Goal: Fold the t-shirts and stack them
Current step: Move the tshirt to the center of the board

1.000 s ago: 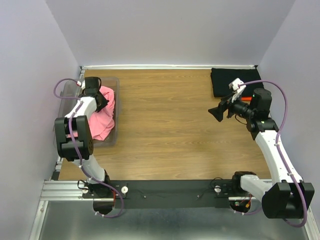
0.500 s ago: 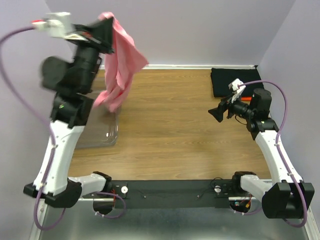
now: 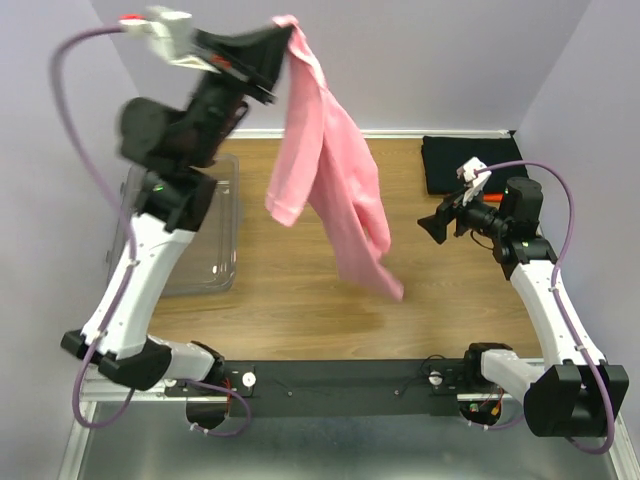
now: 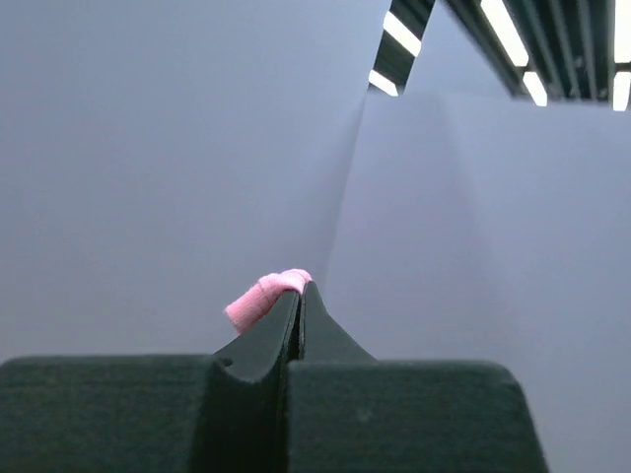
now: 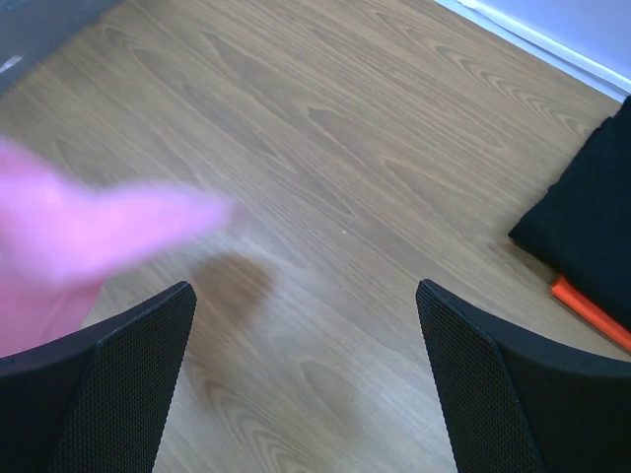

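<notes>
Above table | pink t-shirt hangs, long axis downward | left gripper pinches top

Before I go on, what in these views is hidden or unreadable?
- Right wrist: the bright pink cotton t-shirt is motion-blurred and cut off at the left edge.
- Right wrist: the orange-red t-shirt is covered, but for a sliver, by the black folded t-shirt.
- Left wrist: the left gripper hides all but a roll of pink fabric.

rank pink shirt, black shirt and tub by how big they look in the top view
1. pink shirt, though it hangs close to the camera, which inflates it
2. tub, partly hidden
3. black shirt, folded
</notes>
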Action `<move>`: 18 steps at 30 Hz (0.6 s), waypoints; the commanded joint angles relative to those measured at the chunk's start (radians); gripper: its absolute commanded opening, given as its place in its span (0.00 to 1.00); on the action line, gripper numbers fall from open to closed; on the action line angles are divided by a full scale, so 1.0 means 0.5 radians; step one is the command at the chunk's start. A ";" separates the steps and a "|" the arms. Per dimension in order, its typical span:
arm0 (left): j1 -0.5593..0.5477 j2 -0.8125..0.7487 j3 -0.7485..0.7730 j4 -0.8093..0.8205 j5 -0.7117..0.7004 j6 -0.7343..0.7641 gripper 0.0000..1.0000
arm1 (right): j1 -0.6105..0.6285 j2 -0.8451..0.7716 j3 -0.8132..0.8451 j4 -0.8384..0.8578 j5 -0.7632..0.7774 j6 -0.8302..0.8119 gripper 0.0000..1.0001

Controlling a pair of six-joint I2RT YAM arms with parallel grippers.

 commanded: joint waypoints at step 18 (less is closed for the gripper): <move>-0.503 -0.508 -1.544 0.007 -0.956 0.880 0.99 | -0.023 0.107 0.012 -0.126 0.075 -0.135 1.00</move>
